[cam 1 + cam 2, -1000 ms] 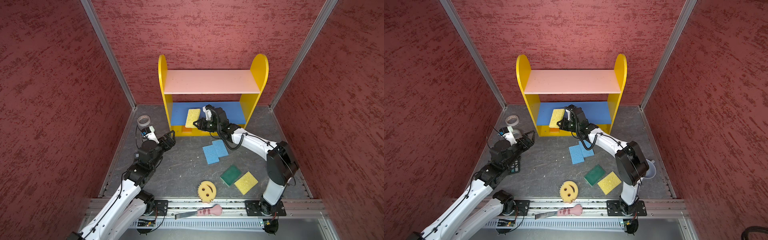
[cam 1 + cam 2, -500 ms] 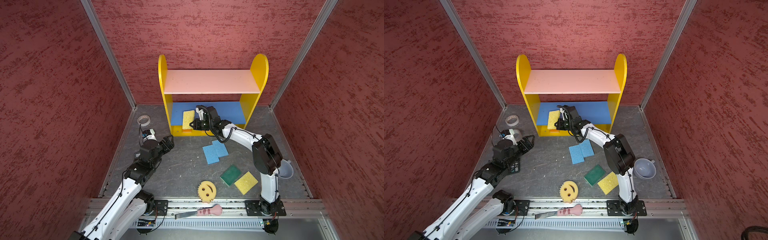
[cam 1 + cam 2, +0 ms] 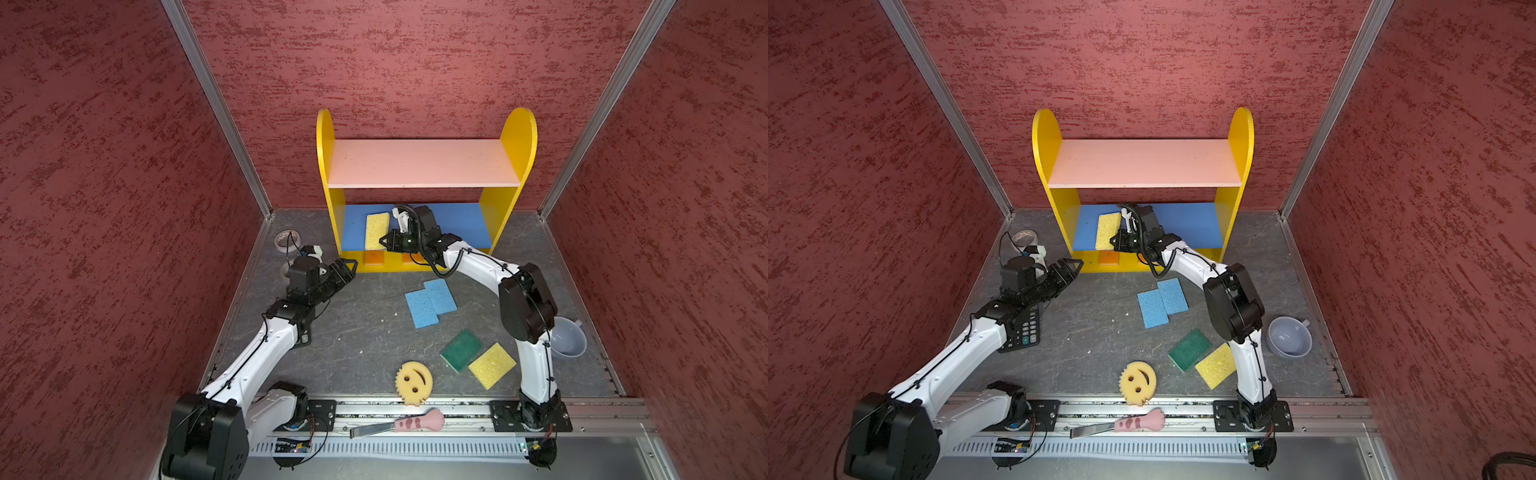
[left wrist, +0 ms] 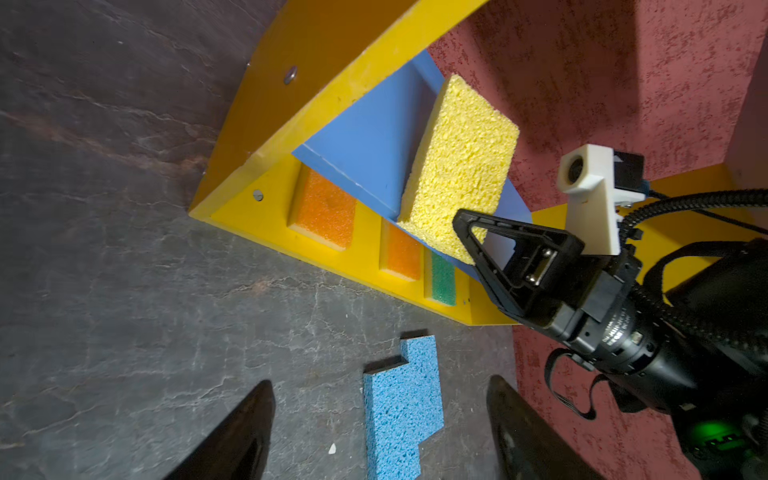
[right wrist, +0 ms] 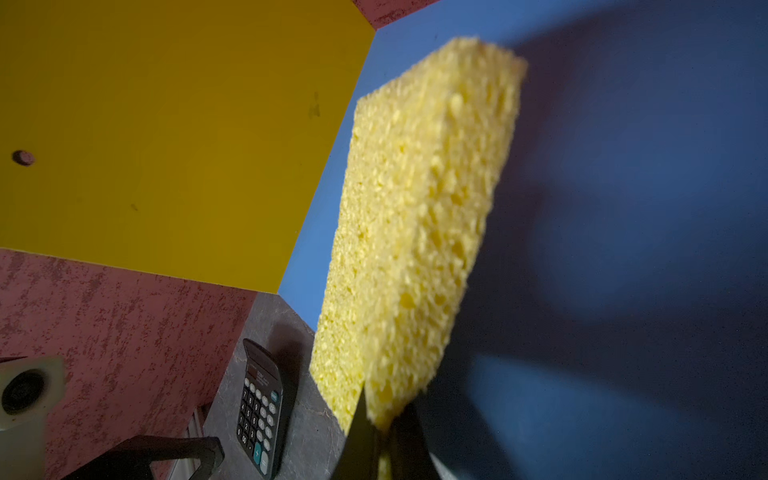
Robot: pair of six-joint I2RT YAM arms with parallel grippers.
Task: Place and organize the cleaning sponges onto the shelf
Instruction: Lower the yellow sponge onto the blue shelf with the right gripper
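Our right gripper (image 3: pixel 383 241) was closed tight on one short end of the yellow sponge (image 3: pixel 377 229). We held that sponge over the left part of the blue board (image 3: pixel 457 224) of the shelf (image 3: pixel 325 166), a bit above the middle of both top views. The sponge was tilted, and we could not tell if it touched the board.

Our left gripper (image 3: pixel 350 264) hung just left of the shelf's front corner. Its jaws were wide apart, with nothing between them.

In the left wrist view we saw two orange sponges (image 4: pixel 324 212) and a green-topped sponge (image 4: pixel 442 279) in a row on the yellow base (image 4: pixel 266 216).

On the grey floor (image 3: pixel 361 332), near the middle of both top views, lay two blue sponges (image 3: pixel 430 302), touching each other. Down and to the right of them lay a dark green sponge (image 3: pixel 461 350), just beside a second yellow sponge (image 3: pixel 492 365). The smiley sponge (image 3: pixel 413 382) lay at the lower middle, by the metal rail (image 3: pixel 457 409).

A calculator (image 3: pixel 1021 328) lay partly under our left arm.
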